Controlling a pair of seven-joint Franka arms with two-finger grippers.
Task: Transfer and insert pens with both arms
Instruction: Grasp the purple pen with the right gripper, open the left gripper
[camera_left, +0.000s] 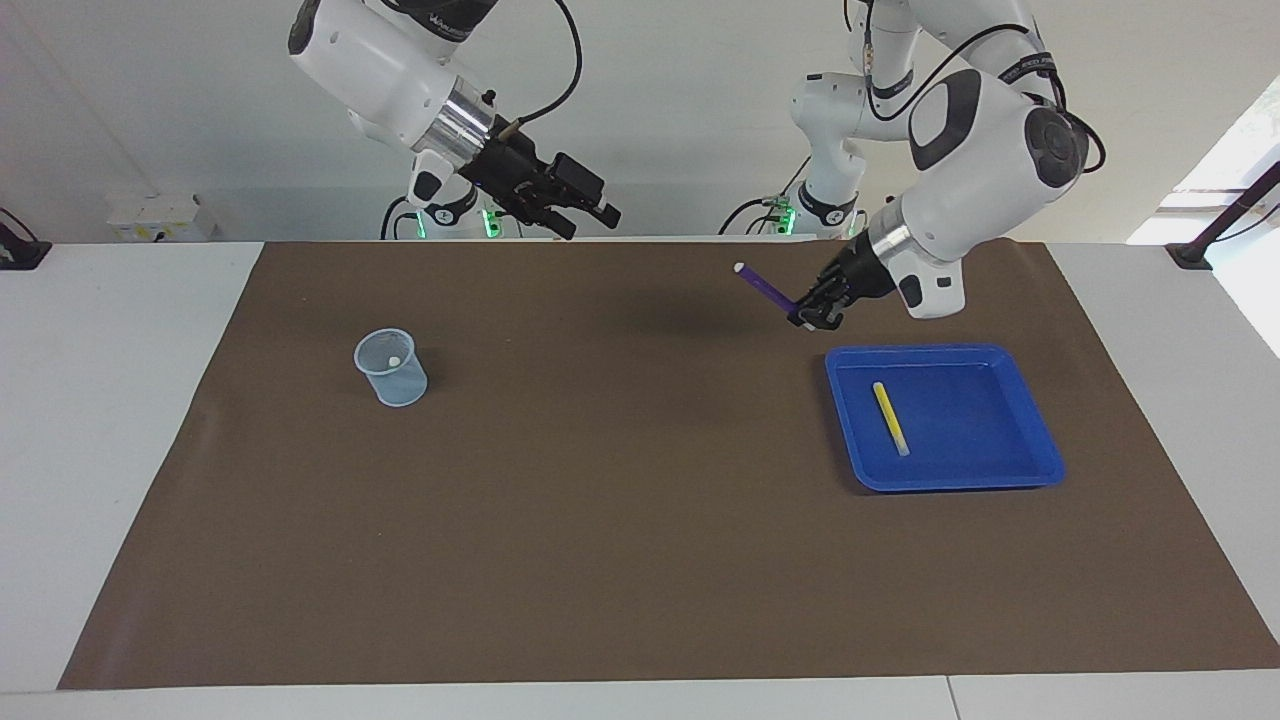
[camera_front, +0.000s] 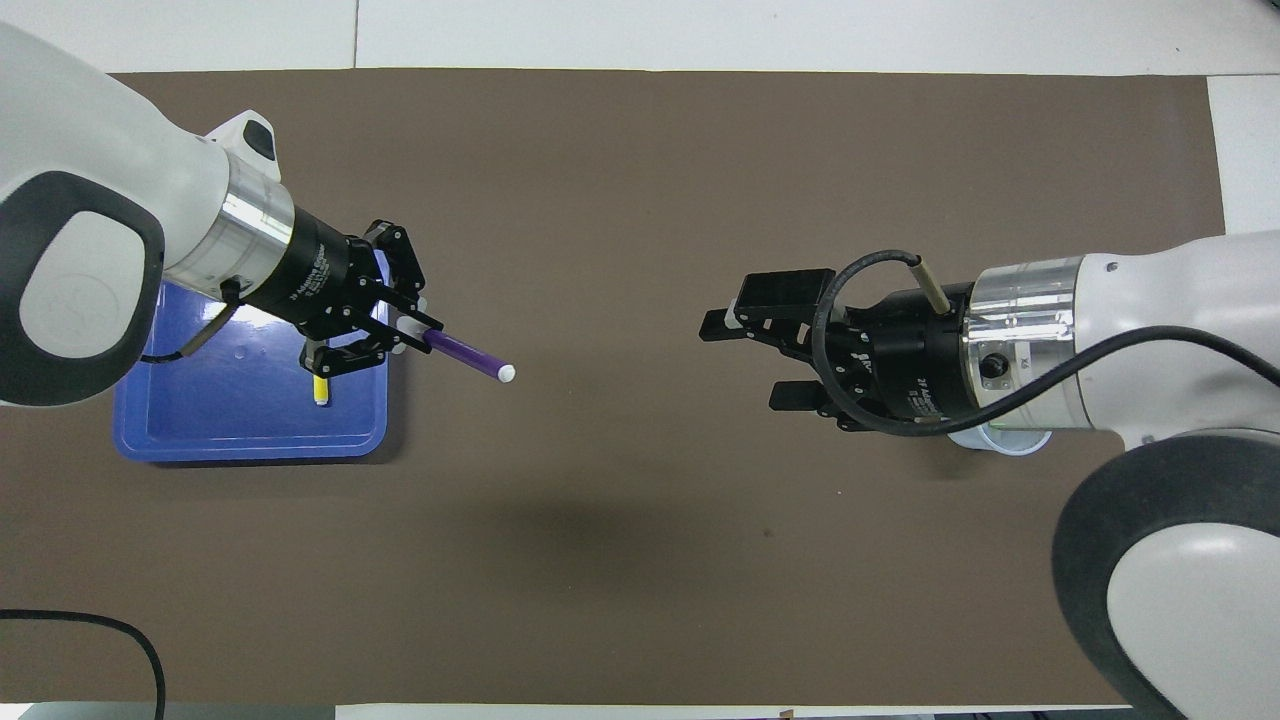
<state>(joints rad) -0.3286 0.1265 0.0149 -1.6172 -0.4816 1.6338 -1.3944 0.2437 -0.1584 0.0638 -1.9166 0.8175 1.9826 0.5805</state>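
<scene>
Left gripper (camera_left: 815, 312) is up in the air over the brown mat (camera_left: 620, 560), just off the edge of the blue tray (camera_left: 1010, 470) on the side toward the table's middle. Jaws clamped on the purple pen (camera_left: 768, 289) at one end; the pen sticks out tilted, whitish cap tip pointing toward the table's middle. In the overhead view the left gripper (camera_front: 395, 325) overlaps the tray corner (camera_front: 150, 440) and the purple pen (camera_front: 462, 353) projects out over bare mat.

Yellow pen (camera_left: 889, 417) lies flat in the tray, alone, well apart from the gripper. In the overhead view only its end (camera_front: 320, 390) shows under the left gripper's links.

Right gripper (camera_left: 578, 205) hangs high over the middle part of the mat, toward the right arm's end, jaws wide and holding nothing. Overhead: right gripper (camera_front: 750, 362) points at the held pen, well apart from it.

Clear plastic cup (camera_left: 391, 367) stands upright on the mat toward the right arm's end, a small pale cap end visible inside. From overhead the cup (camera_front: 1000, 440) is mostly covered by the right wrist.
</scene>
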